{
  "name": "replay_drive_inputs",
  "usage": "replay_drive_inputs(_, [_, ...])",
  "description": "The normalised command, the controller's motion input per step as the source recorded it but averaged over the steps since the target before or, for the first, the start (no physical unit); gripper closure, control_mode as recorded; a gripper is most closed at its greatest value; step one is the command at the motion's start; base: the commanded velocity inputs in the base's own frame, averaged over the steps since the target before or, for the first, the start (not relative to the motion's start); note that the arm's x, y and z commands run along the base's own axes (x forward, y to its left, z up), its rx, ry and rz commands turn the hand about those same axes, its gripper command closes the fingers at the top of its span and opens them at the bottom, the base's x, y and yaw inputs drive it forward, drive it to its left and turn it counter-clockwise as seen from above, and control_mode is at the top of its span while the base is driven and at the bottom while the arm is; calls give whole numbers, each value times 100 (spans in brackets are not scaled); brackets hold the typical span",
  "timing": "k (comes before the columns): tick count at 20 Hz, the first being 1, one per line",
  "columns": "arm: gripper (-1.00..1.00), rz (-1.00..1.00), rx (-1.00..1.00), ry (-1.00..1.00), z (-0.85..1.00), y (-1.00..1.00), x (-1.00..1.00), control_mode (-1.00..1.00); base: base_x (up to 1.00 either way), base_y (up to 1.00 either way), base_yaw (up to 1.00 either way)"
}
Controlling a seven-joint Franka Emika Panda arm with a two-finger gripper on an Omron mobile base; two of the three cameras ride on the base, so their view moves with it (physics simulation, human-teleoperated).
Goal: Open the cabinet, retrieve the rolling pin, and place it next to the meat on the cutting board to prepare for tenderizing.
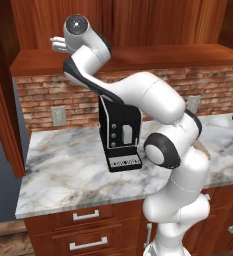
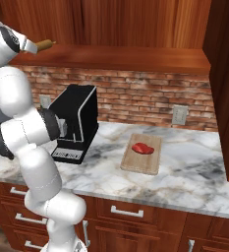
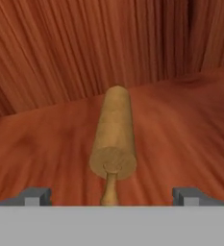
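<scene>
The fingers stand wide apart and hold nothing; their two grey tips show at either side of the hand view, with the rolling pin lying between them and just ahead. The pin rests on the reddish-brown floor of the cabinet, pointing away from the fingers, its near handle reaching back toward the gap between the tips without touching either one. Beyond the pin's far end rises the cabinet's wooden back wall. Nothing lies between the fingers and the pin.

From the right base view the pin's end pokes out beside the hand at the level of the cabinet's bottom shelf. Well below the fingers, on the marble tabletop, stands a black coffee machine, and off to its side lies the cutting board with the meat resting on its far half. The arm's own elbow crosses in front of the coffee machine in the left base view. A brick backsplash with wall outlets runs behind the tabletop
</scene>
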Motion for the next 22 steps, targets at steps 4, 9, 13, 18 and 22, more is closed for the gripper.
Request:
replay_drive_inputs(4, [-100, 0, -5, 0, -1, 0, 28, -100, 0, 0, 0])
replay_drive_inputs(9, [-100, 0, -6, 0, -2, 0, 30, -100, 0, 0, 0])
replay_drive_inputs(13, [-100, 0, -3, 1, 0, 0, 35, -100, 0, 0, 0])
replay_drive_inputs(18, [-100, 0, -2, 4, -3, 0, 40, -100, 0, 0, 0])
replay_drive_inputs(22, [-100, 0, -1, 7, -7, 0, 42, -100, 0, 0, 0])
